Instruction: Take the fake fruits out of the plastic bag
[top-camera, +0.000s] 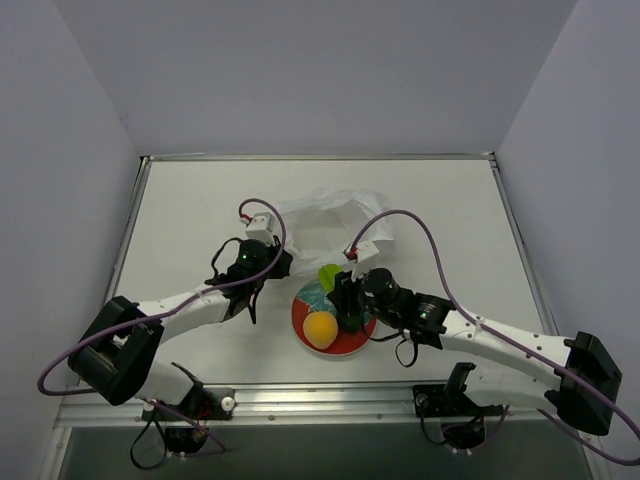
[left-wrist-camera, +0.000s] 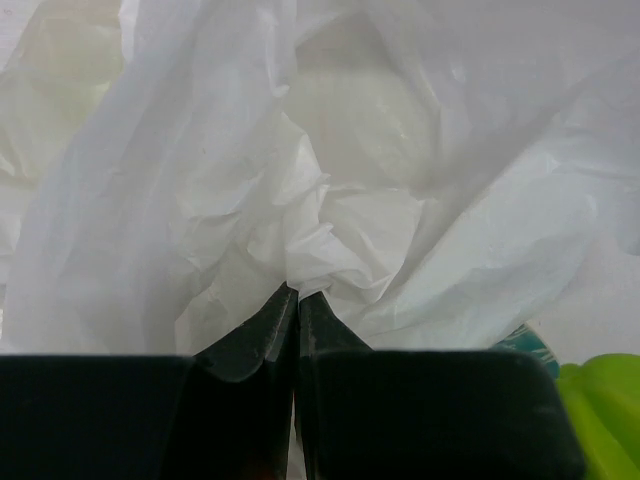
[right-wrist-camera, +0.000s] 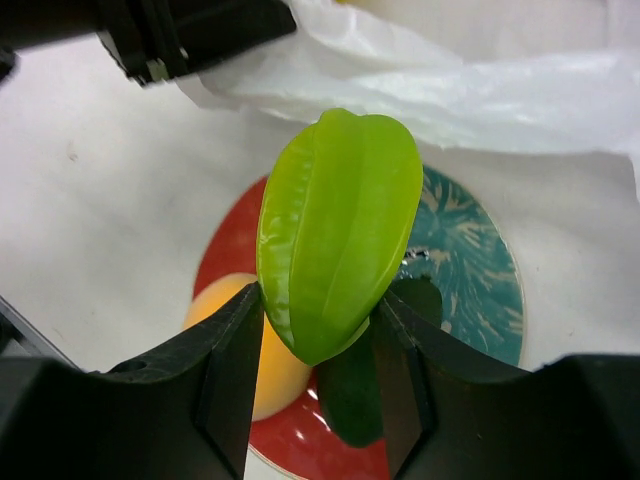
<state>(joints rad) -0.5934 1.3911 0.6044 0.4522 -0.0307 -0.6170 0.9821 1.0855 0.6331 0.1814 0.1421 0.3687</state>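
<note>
The whitish plastic bag (top-camera: 330, 215) lies crumpled behind the red-and-teal plate (top-camera: 350, 342). My left gripper (top-camera: 272, 262) is shut on a fold of the bag's film (left-wrist-camera: 300, 250), fingertips (left-wrist-camera: 278, 315) pressed together. My right gripper (right-wrist-camera: 318, 320) is shut on the yellow-green pointed, ribbed fruit (right-wrist-camera: 340, 230) and holds it above the plate (right-wrist-camera: 470, 260), by the bag's near edge. That fruit also shows in the top view (top-camera: 328, 272) and the left wrist view (left-wrist-camera: 600, 410). The round orange-yellow fruit (top-camera: 320, 328) and the dark green oval fruit (right-wrist-camera: 350, 400) lie on the plate. Something yellowish shows faintly through the bag's film.
The bag's film (right-wrist-camera: 450, 90) hangs just behind the held fruit. The left arm's wrist (right-wrist-camera: 190, 30) is close at the upper left of the right wrist view. Purple cables (top-camera: 400, 215) loop over both arms. Grey walls border the table.
</note>
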